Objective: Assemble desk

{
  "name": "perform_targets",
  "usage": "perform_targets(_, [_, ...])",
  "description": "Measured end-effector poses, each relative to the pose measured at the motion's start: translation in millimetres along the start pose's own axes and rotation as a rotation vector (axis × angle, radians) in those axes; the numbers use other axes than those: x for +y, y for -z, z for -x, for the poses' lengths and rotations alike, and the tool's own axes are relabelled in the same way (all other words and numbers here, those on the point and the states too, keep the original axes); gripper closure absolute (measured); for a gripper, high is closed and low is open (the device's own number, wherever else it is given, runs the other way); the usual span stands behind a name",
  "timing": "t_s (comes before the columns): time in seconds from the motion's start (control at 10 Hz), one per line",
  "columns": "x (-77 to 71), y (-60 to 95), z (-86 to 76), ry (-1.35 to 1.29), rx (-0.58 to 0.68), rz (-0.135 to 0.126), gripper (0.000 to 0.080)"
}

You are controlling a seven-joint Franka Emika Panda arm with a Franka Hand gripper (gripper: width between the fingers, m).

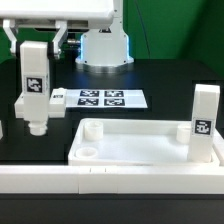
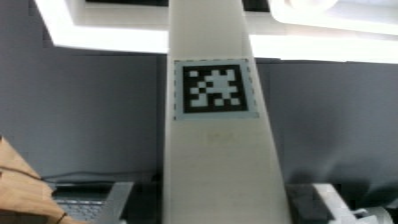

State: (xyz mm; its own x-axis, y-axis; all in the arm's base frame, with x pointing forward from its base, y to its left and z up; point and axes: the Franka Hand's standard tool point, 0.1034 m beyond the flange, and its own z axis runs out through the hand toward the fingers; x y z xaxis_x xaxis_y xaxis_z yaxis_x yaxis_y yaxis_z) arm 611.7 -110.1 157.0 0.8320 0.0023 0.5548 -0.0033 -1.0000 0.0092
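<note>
Wrist view first: the gripper [image 2: 217, 203] straddles a white leg [image 2: 217, 130], fingers [image 2: 89, 205] partly closed on its sides, so it grips the leg. Over on the exterior view, that leg [image 1: 33, 85] is upright at the exterior view's left, near the marker board [image 1: 100, 98]. The tabletop [image 1: 140, 142] lies in front of the board, a second leg [image 1: 205, 120] upright at its end on the exterior view's right

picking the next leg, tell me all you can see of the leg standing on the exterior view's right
The leg is a tall white block, plastic-looking, upright at the tabletop's right end in the exterior view. A black-and-white square marker sits about midway up its facing side. Its foot blends into the white parts below, so its seating cannot be told. Nothing grips it.
</note>
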Motion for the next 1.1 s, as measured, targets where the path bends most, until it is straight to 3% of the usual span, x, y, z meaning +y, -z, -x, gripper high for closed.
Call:
perform_targets(0.2, [-21.1, -7.2, -0.1, -0.004, -0.010, -0.029, 0.0509])
perform_targets(0.4, [-54.4, 4.7, -18.2, -0.049, -0.007, -0.060, 0.0509])
perform_targets(0.5, [-64.6, 4.8, -18.1, -0.039, -0.005, -0.064, 0.0509])
perform_targets(0.7, [-57.4, -1.2, -9.0, -0.048, -0.008, -0.052, 0.0509])
perform_targets(0.9, [-62.8, -6.0, -3.9, -0.045, -0.019, -0.060, 0.0509])
perform_targets(1.1, [-57.0, -12.4, 3.4, -0.054, -0.027, -0.055, 0.0509])
